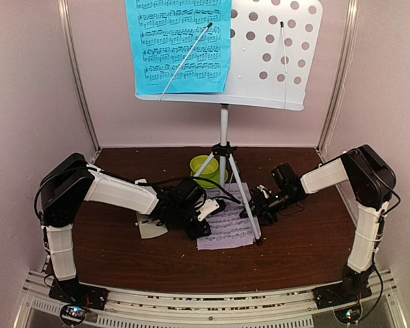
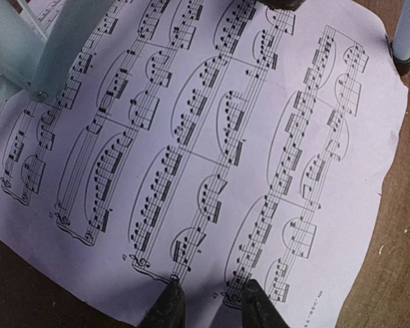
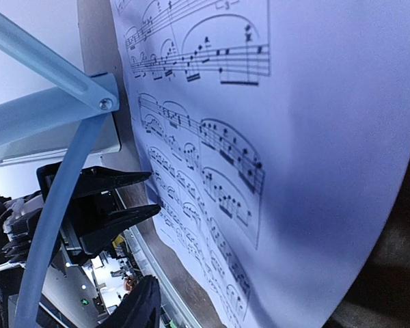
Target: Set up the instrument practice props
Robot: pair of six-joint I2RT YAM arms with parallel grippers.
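The pink sheet [image 1: 225, 229] lies flat on the counter [image 1: 301, 239] under the tripod [image 1: 223, 154], between both tools. The left tool [image 2: 215, 304] stands over its left edge, jaws partly spread, pinching nothing. The right tool [image 1: 255, 207] is partly spread. Raise one edge first, then slide the sheet clear of the tripod legs.

Bright and even in the top view, sharp throughout. Bluish in 2 wrist views, with soft shadow across the pale pink printed music sheet [image 2: 212, 137]; blurs the nearest white tripod leg [image 3: 48, 232].
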